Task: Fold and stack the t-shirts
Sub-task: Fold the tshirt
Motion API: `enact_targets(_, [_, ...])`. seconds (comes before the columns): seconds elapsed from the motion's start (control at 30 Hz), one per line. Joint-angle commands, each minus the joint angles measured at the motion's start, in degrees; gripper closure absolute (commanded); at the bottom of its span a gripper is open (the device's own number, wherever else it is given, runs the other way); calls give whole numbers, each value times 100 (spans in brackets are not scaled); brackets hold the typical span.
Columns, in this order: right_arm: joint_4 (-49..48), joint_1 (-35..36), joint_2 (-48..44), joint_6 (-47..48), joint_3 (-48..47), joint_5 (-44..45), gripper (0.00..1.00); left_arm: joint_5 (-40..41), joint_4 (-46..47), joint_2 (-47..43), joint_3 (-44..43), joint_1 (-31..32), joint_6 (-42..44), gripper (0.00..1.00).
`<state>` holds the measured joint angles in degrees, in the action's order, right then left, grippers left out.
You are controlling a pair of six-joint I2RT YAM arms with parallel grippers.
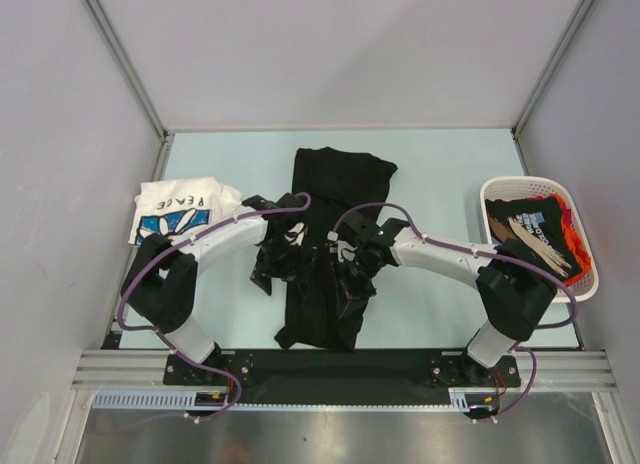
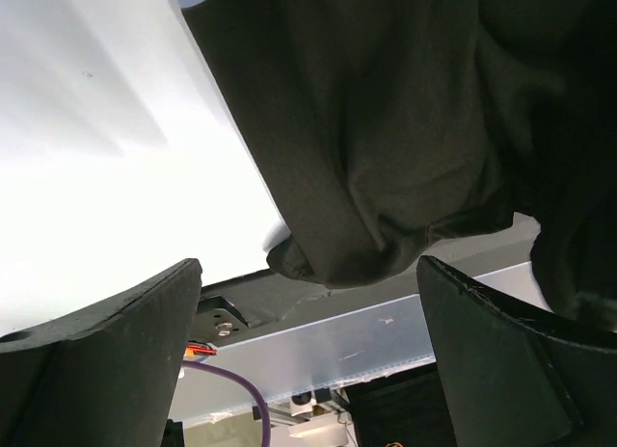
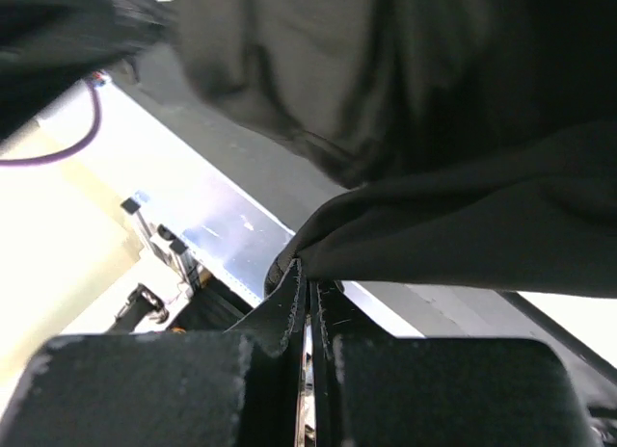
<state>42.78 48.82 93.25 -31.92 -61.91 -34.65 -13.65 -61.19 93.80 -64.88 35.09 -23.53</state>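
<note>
Right gripper (image 3: 307,278) — clamped on black t-shirt (image 3: 463,225) edge

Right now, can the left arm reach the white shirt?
Probably yes. The white shirt lies uncovered, close to the left of the left gripper, which hangs open and empty.

Far tbl (image 1: 440,154) free (black tee (image 1: 340,176) mid)
</note>
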Motion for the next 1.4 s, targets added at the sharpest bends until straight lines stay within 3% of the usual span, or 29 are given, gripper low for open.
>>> enact_targets(0.0, [132, 242, 359, 212, -541, -244, 100, 82, 10, 24, 28, -64, -73, 0])
enact_targets(0.5, [1161, 778, 2073, 941, -1420, -384, 99, 240, -113, 16, -130, -380, -38, 0])
enact_targets(0.57, [1267, 787, 2101, 969, -1561, -332, 74, 266, -130, 16, -156, -494, -12, 1])
enact_targets(0.63, [1303, 787, 2066, 969, -1683, -314, 38, 319, -148, -11, -165, -617, 32, 0])
enact_targets(0.7, [1338, 770, 1978, 916, -1780, -270, 20, 406, -192, -54, -156, -906, 102, 0])
enact_targets(0.73, [1355, 770, 1847, 890, -1816, -270, 6, 433, -192, -142, -156, -1029, 129, 0])
enact_targets(0.8, [1451, 700, 1680, 828, -1974, -156, 0, 512, -192, -239, -165, -1460, 217, 0])
enact_targets(1.0, [1759, 86, 546, 679, -2290, 668, 0, 618, -200, -564, -481, -2463, 445, 0])
enact_targets(1.2, [1585, -1048, -342, 608, -2037, 1670, 2, 179, 19, -442, -429, -2534, 446, 0])
enact_targets(1.37, [1180, -1524, 33, 775, -1859, 2313, 9, 20, 213, -397, -218, -2525, 410, 0])
